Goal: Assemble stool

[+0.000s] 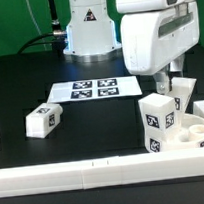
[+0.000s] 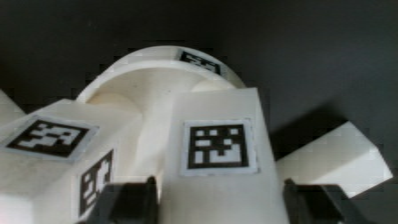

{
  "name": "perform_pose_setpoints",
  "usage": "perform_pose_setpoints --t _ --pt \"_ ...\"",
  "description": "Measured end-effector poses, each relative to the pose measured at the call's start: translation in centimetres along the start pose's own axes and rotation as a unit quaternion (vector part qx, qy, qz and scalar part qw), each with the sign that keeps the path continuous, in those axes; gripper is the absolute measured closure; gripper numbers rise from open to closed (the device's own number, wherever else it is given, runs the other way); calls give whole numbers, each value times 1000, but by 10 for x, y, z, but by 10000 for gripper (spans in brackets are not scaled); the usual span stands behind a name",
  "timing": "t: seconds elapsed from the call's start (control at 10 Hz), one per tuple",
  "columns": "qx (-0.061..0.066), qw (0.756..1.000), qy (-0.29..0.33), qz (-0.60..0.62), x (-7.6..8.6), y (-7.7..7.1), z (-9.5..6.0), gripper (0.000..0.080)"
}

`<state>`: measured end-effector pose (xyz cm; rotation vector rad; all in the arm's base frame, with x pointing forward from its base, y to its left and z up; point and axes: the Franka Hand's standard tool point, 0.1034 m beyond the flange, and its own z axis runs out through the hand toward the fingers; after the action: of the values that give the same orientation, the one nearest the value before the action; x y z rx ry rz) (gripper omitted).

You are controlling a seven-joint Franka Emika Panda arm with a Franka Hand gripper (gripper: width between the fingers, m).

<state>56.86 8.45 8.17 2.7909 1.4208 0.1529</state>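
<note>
Now the gripper (image 1: 172, 84) is pinched onto a leg (image 2: 221, 140), fingers (image 2: 128, 200) snug on both sides, over the seat (image 1: 193, 134) beside the rail (image 1: 96, 171). A second leg (image 1: 158, 120) stands on the seat; the third leg (image 1: 43, 118) lies well apart.

Both views were low-resolution and grainy. Bright, even light bleached the white arm (image 1: 154, 30) in the exterior view. The wrist view was softer, and the leg block (image 2: 214, 140) was blurred at its edges.
</note>
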Motion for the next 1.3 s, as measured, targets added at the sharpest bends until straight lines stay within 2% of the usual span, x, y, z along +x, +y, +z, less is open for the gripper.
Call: perform_pose_setpoints --t 0.3,0.7,0.8,1.0,1.1,1.3 --pt "0 999 0 35 0 0 0 465" --pt "0 981 0 196 0 0 1 463" --pt "-3 966 4 259 1 -2 1 463" --pt "-6 921 11 389 7 -8 1 462" --pt "-6 908 12 419 8 -9 1 462" --pt "-2 841 15 541 14 -14 1 462"
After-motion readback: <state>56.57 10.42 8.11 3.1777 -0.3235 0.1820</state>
